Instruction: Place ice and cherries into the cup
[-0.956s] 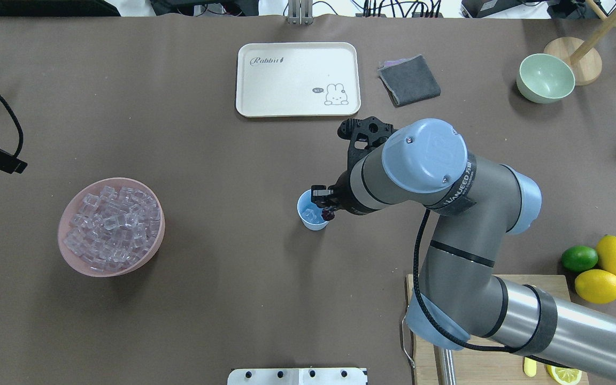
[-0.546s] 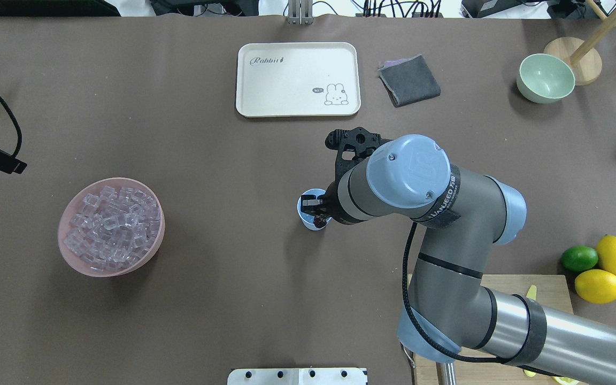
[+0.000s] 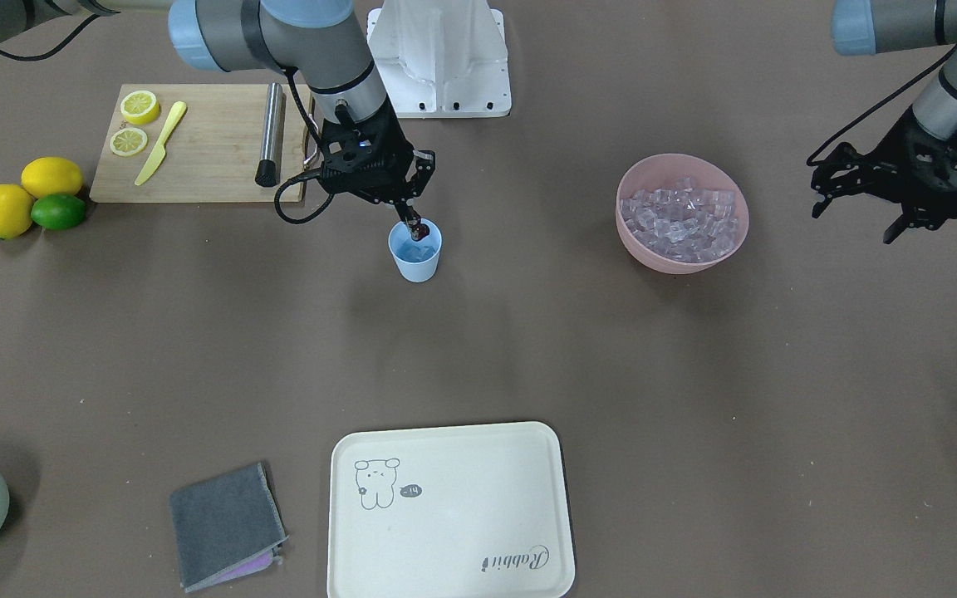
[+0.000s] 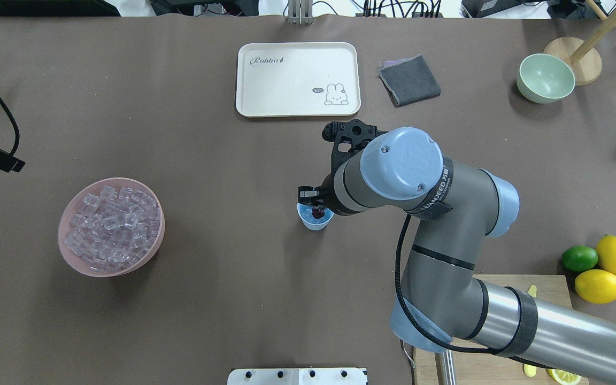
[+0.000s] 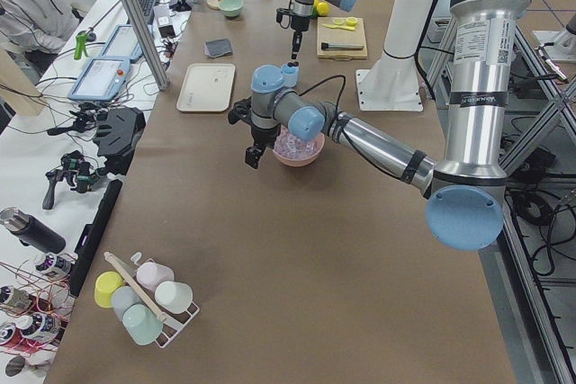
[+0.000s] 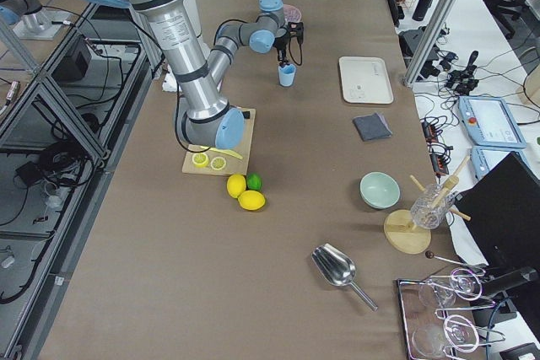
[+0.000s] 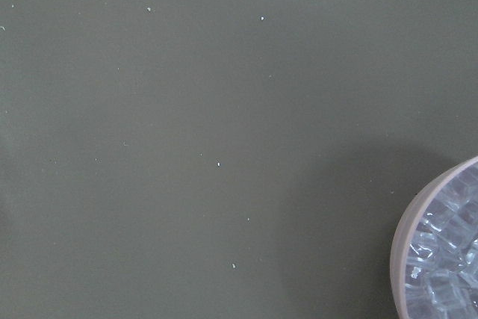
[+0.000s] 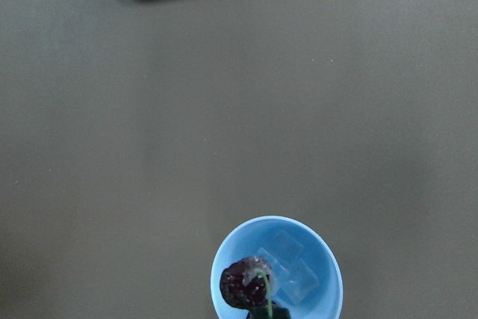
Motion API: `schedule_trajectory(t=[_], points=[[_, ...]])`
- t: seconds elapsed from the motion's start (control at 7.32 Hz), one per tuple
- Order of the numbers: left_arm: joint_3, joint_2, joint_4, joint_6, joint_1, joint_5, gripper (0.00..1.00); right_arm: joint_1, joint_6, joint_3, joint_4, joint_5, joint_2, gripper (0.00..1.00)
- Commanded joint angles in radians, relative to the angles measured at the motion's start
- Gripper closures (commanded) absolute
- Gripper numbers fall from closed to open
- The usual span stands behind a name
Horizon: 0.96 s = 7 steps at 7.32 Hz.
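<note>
The right claw [image 3: 409, 218] was pinched shut on the stem of the cherries [image 8: 243, 283], and there they hung, the dark pair dangling right in the mouth of the cup [image 3: 416, 256]! The cup stood upright near the middle of the desk [image 4: 233, 310], a little toward the robot's edge. A few cubes of ice [image 8: 290, 263] lay in its bottom beneath the fruit. Whether the cherries touched those cubes could not be told. Over toward the desk's left edge, the pink bowl [image 4: 75, 262] sat heaped with more ice, well apart from the cup. The left claw [image 3: 856, 220] hovered above the desk beyond that bowl, nearer the left edge. Its fingers were spread apart and held nothing.
</note>
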Motion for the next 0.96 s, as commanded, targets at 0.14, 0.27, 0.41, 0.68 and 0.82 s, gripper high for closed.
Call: schedule_trajectory(t=[0.14, 0.27, 0.41, 0.68, 0.82], points=[[0.026, 0.002, 0.009, 0.005, 0.000, -0.003, 0.03, 0.006, -0.003, -0.017, 0.002, -0.001, 0.007, 0.00], [0.043, 0.008, 0.018, -0.006, -0.017, -0.003, 0.03, 0.059, -0.023, 0.013, -0.008, 0.029, -0.016, 0.00], [0.046, 0.044, 0.023, -0.004, -0.050, -0.002, 0.03, 0.148, -0.108, 0.056, -0.054, 0.119, -0.072, 0.00], [0.101, 0.108, 0.015, 0.009, -0.150, -0.005, 0.03, 0.405, -0.441, 0.083, -0.097, 0.343, -0.222, 0.00], [0.113, 0.127, 0.027, 0.064, -0.258, -0.017, 0.03, 0.514, -0.645, 0.075, -0.097, 0.406, -0.326, 0.00]])
